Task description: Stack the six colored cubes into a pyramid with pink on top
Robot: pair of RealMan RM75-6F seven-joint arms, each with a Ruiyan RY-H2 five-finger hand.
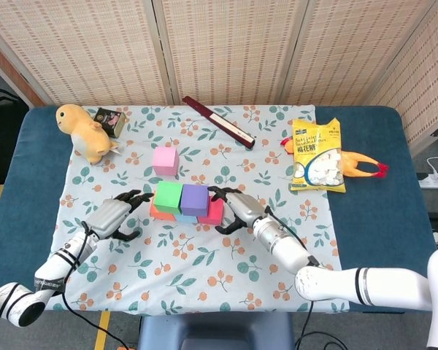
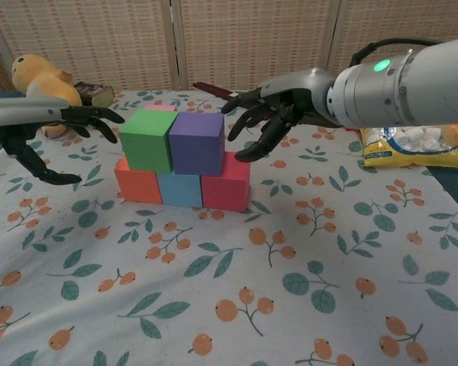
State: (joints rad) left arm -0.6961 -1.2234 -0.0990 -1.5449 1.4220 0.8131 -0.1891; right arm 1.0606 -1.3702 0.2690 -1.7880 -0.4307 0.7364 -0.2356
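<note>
Head view: on the floral tablecloth [image 1: 204, 270] stands a two-tier stack of foam cubes. The green cube [image 1: 168, 196] and purple cube [image 1: 194, 199] sit side by side on a lower row, of which the orange cube [image 1: 153, 213] and red cube [image 1: 213, 212] show at the ends; the light blue cube between them is barely visible here. The pink cube [image 1: 165, 160] rests alone on the cloth behind the stack, apart from it. The left hand [image 1: 115, 216] lies just left of the stack, fingers spread, holding nothing. The right hand [image 1: 235, 208] sits just right of the red cube, fingers spread, empty; contact cannot be confirmed.

Chest view: the light blue cube [image 2: 179, 189] is plain between orange and red. Both hands flank the upper tier, fingers parted and empty.
</note>
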